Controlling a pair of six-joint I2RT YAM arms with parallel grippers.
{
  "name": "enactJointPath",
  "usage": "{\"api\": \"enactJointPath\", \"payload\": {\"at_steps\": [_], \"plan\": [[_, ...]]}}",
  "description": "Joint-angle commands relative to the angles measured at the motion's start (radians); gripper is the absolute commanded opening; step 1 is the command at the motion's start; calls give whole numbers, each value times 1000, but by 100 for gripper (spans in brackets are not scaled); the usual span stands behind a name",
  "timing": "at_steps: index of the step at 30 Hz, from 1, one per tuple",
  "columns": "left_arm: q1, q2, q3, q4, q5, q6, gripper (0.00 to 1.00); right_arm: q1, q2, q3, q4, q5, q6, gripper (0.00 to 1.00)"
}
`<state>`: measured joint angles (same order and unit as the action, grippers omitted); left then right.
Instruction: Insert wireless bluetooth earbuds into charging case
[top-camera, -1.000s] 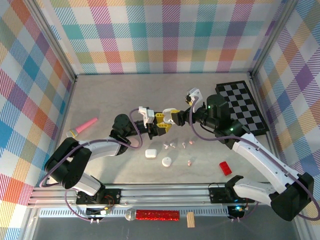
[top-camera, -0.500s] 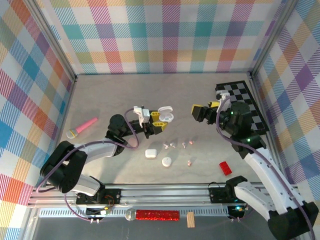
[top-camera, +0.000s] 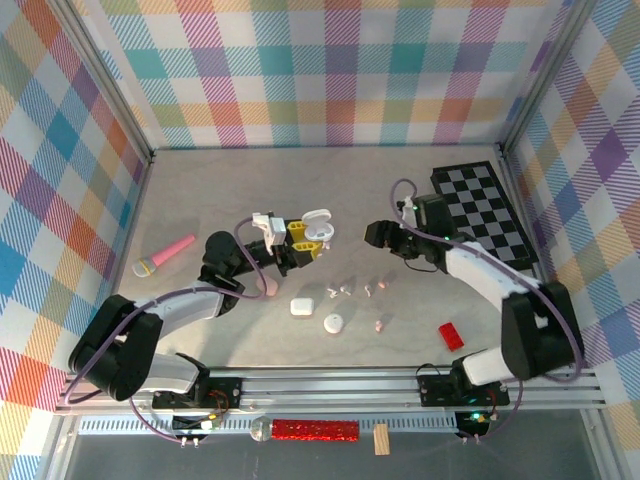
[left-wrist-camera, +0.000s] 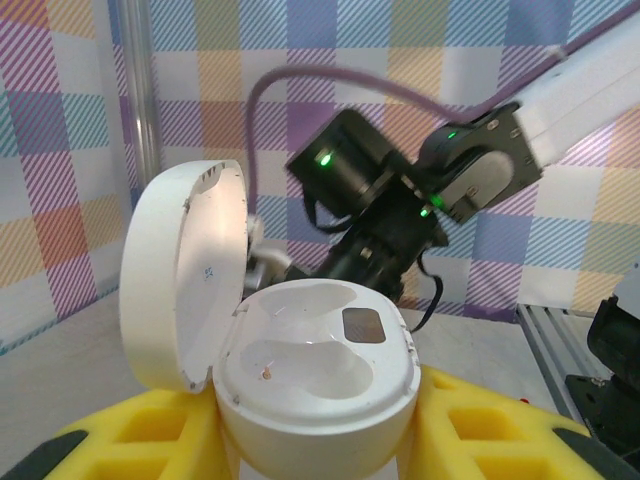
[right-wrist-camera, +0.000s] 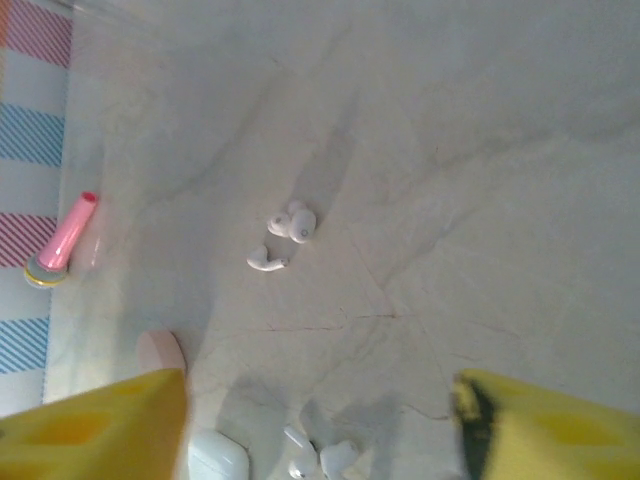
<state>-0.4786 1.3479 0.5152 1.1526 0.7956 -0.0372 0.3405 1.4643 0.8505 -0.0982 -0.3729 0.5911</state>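
While the left arm stretched low from its base, forearm nearly level and wrist turned toward the other arm, the left gripper (top-camera: 303, 240) was clamped on the charging case (left-wrist-camera: 315, 370), its yellow pads (left-wrist-camera: 130, 440) pressing the white body from both sides. The case stood upright off the table, lid swung back on the side away from the arm bases, both wells bare. Facing it across a gap, the right arm rose from its base, bent sharply at the elbow and reached back inward, wrist dipped toward the table. The right gripper (top-camera: 372, 234) was spread apart and held nothing; in its wrist view the yellow fingers (right-wrist-camera: 95, 425) framed tabletop with loose earbuds on it. The wireless bluetooth earbuds (top-camera: 345, 290) lay loose on the table beneath the gap between the two tools, on the side toward the arm bases, in two small clusters, with one more bud (top-camera: 377, 325) nearer the bases. Two closed white cases (top-camera: 301, 307) rested below the left gripper, just beside the clusters. A red block (top-camera: 451, 336) sat near the right arm's base, well apart from the buds.
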Motion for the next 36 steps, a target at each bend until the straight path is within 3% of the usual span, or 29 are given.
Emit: {"api": "enactJointPath", "payload": {"at_steps": [1, 8, 15, 36], "plan": [[14, -34, -10, 18, 18, 4, 38, 33, 94, 69, 68, -69, 88, 52], [17, -41, -11, 19, 22, 5, 38, 97, 321, 189, 95, -111, 153, 42], [18, -44, -12, 21, 32, 5, 38, 135, 475, 284, 112, -128, 173, 38], [17, -54, -17, 20, 42, -4, 38, 144, 654, 401, 94, -115, 214, 23]]}}
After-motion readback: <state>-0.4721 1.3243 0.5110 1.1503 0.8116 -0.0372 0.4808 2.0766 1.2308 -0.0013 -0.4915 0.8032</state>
